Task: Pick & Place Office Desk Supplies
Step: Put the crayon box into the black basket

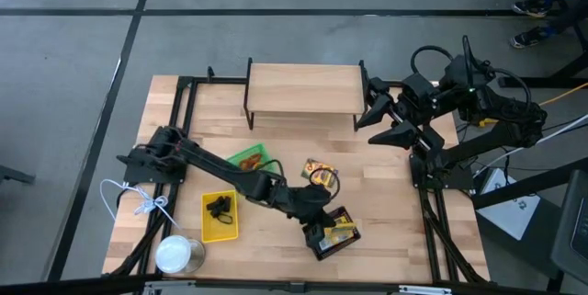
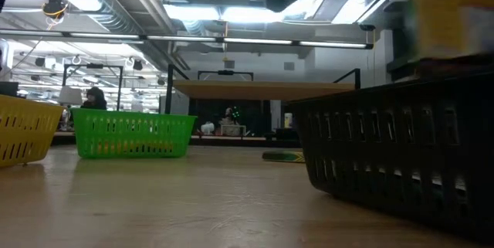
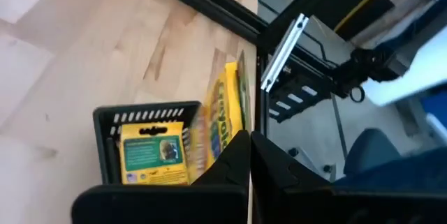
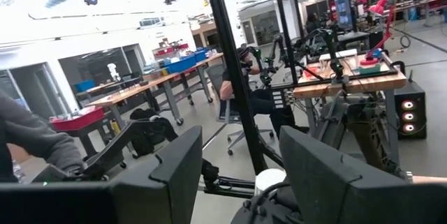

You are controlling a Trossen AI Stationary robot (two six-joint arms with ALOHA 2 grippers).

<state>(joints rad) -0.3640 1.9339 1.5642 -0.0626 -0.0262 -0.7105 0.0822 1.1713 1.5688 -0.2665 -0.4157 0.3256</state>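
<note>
High view shows sorting well along: black clips lie in the yellow tray, crayon boxes fill the black mesh tray at the near edge, and something orange sits in the green tray. The left gripper hovers over the mesh tray with fingers pressed together, holding a yellow Crayola box. One box with a loop remains loose mid-table; the right gripper waits spread at far right.

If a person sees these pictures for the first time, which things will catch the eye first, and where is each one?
The eye goes first to the left tool, shut, hanging over the black mesh tray near the table's front edge; the tray holds bright yellow printed boxes. Next come the yellow tray with black clips at front left, and the green tray just behind it. The right tool waits open, raised at the back right beside a small wooden shelf.
</note>
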